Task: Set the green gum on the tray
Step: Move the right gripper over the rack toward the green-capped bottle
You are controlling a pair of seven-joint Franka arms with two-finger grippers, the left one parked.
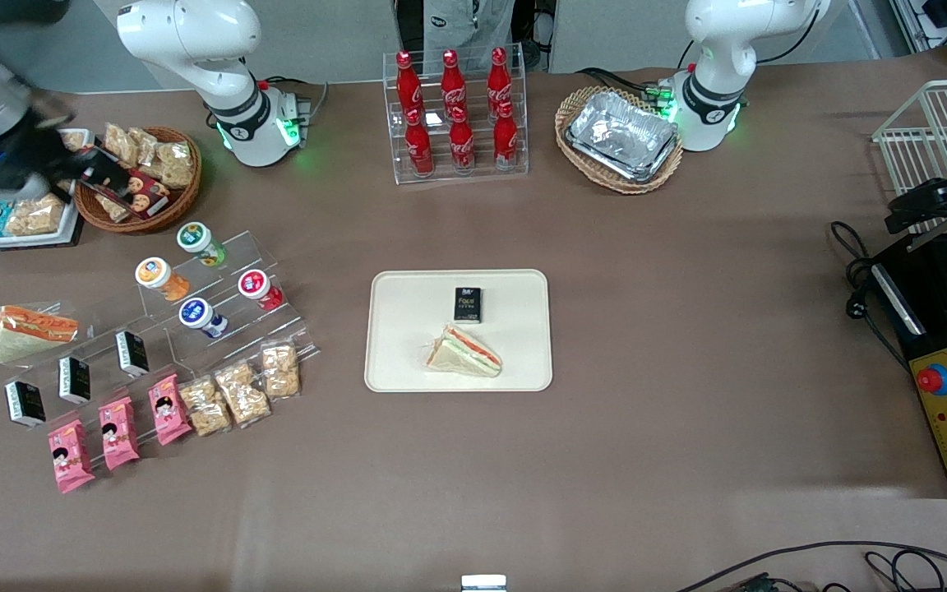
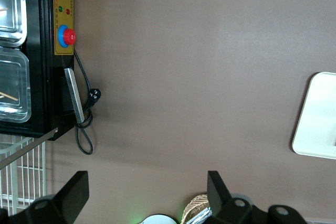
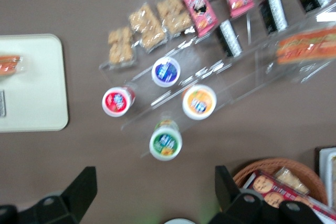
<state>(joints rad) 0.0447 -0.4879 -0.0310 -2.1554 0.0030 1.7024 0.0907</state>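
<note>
Gum in the green-lidded bottle, the green gum (image 1: 200,243), stood on the clear stepped rack (image 1: 219,304) toward the working arm's end of the table (image 1: 687,329), well apart from the tray (image 1: 408,362), while the pincer (image 3: 155,195) hung above it, fingers spread open and holding nothing.
</note>
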